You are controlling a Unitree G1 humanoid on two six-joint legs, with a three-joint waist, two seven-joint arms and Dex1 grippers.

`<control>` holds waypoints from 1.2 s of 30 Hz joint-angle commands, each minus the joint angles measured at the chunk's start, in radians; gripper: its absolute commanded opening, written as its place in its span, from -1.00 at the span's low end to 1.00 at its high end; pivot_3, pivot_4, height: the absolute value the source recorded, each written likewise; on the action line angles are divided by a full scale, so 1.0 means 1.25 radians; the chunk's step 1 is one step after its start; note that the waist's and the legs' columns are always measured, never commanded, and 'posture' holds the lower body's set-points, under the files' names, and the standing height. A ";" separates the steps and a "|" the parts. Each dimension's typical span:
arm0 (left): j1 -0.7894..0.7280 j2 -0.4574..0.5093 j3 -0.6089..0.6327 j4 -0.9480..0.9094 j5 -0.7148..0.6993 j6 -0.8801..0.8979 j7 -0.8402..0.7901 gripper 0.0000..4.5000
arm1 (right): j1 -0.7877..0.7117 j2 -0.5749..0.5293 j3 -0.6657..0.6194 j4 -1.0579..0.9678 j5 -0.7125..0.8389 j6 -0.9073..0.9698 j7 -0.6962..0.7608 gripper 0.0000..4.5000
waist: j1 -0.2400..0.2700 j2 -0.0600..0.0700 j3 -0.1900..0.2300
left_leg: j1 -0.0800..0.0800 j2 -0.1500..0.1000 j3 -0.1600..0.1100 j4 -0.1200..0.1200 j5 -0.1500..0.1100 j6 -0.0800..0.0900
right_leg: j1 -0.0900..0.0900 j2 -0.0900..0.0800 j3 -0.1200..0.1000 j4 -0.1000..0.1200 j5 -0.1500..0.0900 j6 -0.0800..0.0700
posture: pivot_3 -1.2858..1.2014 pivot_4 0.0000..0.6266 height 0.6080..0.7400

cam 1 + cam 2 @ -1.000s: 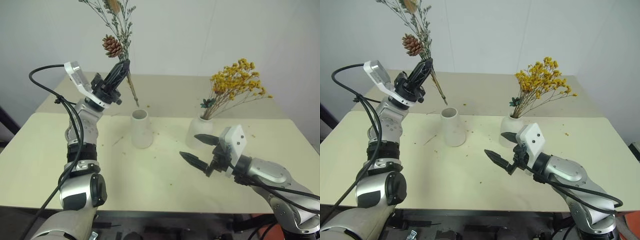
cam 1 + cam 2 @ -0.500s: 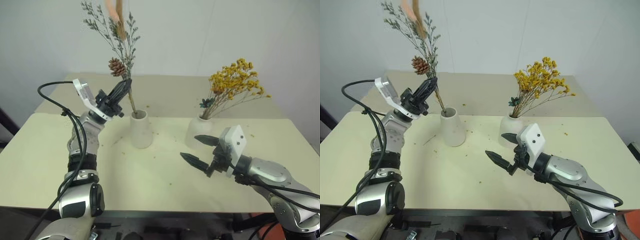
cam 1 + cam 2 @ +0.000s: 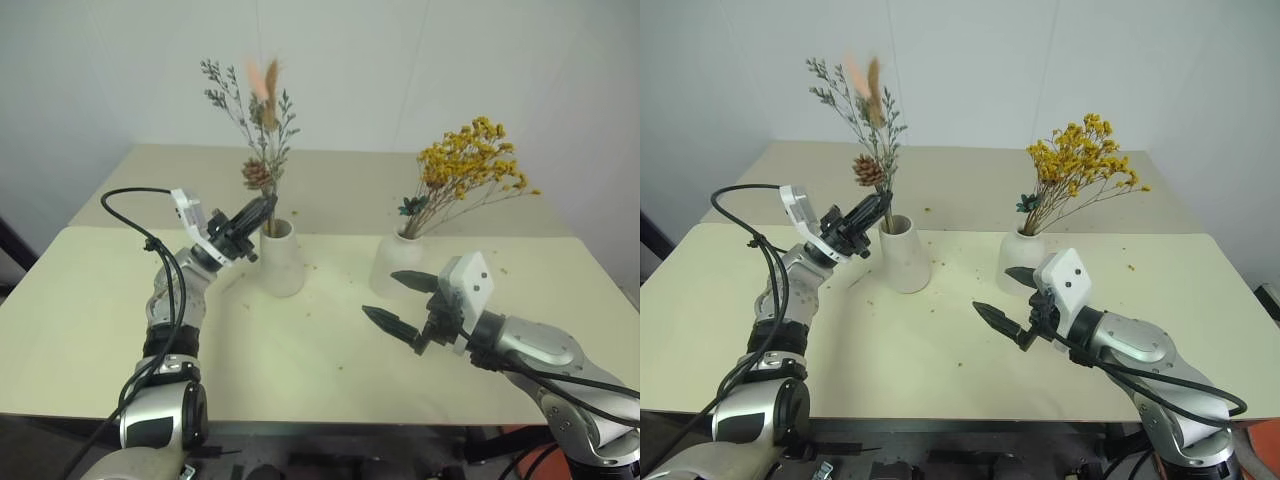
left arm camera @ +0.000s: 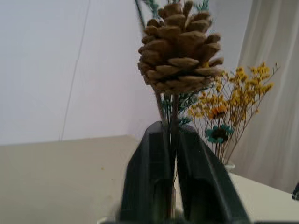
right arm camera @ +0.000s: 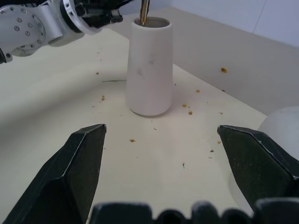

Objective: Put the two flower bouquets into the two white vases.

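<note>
Standing near the middle of the pale cream table [image 3: 90, 300], the tapered white cone vase [image 3: 281, 258] serves as the landmark. Just left of its mouth, the left gripper [image 3: 262, 210] has its two black fingers pressed close on the thin stems of the sparse grey-green bouquet [image 3: 262, 140], right under the brown pine cone [image 4: 180, 49]. The stems' lower ends sit inside the cone vase, and the bunch rises upright above it, topped by a pink plume. To the right of the cone vase stands the rounded white bottle vase [image 3: 397, 262], with the bushy mustard-yellow bouquet [image 3: 474, 165] already in its narrow neck, leaning away from the cone vase. Nearer the camera and right of the cone vase, the right gripper [image 3: 398, 300] hovers above the table with its fingers spread wide and nothing between them, pointing toward the cone vase. Small crumbs [image 5: 132, 140] lie scattered around the cone vase's base.
</note>
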 commanded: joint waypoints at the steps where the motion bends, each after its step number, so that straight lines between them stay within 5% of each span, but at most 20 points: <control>1: 0.003 0.015 0.001 -0.052 -0.003 -0.010 -0.001 -0.26 | -0.001 0.000 -0.015 -0.015 -0.005 -0.031 0.000 1.00 | 0.001 0.000 0.000 | 0.000 0.000 0.000 0.000 0.000 0.000 | 0.000 0.000 0.000 0.000 0.000 0.000 | 0.03 -0.52 1.00; 10: 0.087 0.094 -0.014 -0.178 0.001 0.086 0.018 0.98 | 0.002 0.004 -0.011 -0.009 -0.009 -0.036 -0.003 1.00 | -0.002 0.000 0.000 | 0.000 0.000 0.000 0.000 0.000 0.000 | 0.000 0.000 0.000 0.000 0.000 0.000 | 0.03 -0.52 1.00; 14: 0.141 0.144 -0.047 -0.227 0.035 0.095 0.006 0.99 | -0.002 0.006 -0.003 -0.001 -0.015 -0.040 -0.002 1.00 | -0.002 0.000 0.000 | 0.001 0.000 0.000 0.000 0.000 0.000 | 0.000 0.000 0.000 0.000 0.000 0.000 | 0.03 -0.52 1.00; 23: 0.321 0.218 0.048 -0.477 -0.062 0.202 0.101 0.99 | 0.017 -0.018 -0.044 -0.005 0.003 -0.038 0.020 1.00 | -0.004 0.001 0.000 | 0.001 0.001 0.000 0.000 0.000 0.000 | 0.000 0.000 0.000 0.000 0.000 0.000 | 0.03 -0.52 1.00; 36: 0.559 0.332 0.132 -0.762 -0.232 0.362 0.097 0.99 | 0.170 -0.236 -0.345 0.111 0.030 -0.074 0.238 1.00 | 0.013 0.001 -0.001 | 0.004 0.002 0.002 0.000 0.000 0.000 | 0.004 0.000 0.000 -0.001 -0.001 -0.001 | 0.03 -0.52 1.00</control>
